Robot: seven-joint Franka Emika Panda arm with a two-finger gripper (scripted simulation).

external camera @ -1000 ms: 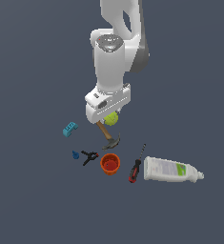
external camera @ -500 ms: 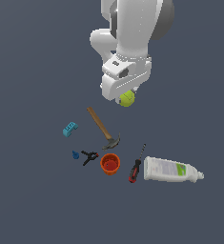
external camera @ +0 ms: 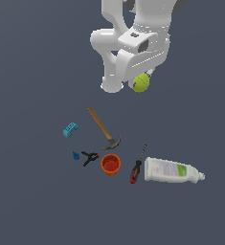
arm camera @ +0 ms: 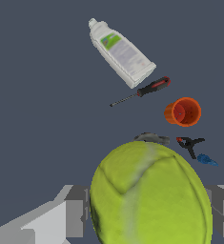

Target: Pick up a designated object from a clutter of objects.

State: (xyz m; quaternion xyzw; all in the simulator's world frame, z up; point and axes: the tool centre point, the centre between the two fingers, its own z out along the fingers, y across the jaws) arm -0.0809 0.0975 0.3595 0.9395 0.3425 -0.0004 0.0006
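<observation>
- Gripper (external camera: 141,80) was raised well above the clutter, fingers (arm camera: 74,217) clamped on both sides of tennis ball (arm camera: 149,195).
- Ball touched nothing else; hammer (external camera: 103,128), orange cup (external camera: 110,164) lay below.

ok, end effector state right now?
End effector: closed on the round yellow-green fuzzy tennis ball, held high above the clutter.

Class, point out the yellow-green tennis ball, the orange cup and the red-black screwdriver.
Yellow-green tennis ball (external camera: 141,82), exterior view, middle of its visible side.
Orange cup (external camera: 110,164), exterior view, its open inside.
Red-black screwdriver (external camera: 134,172), exterior view, its handle.
</observation>
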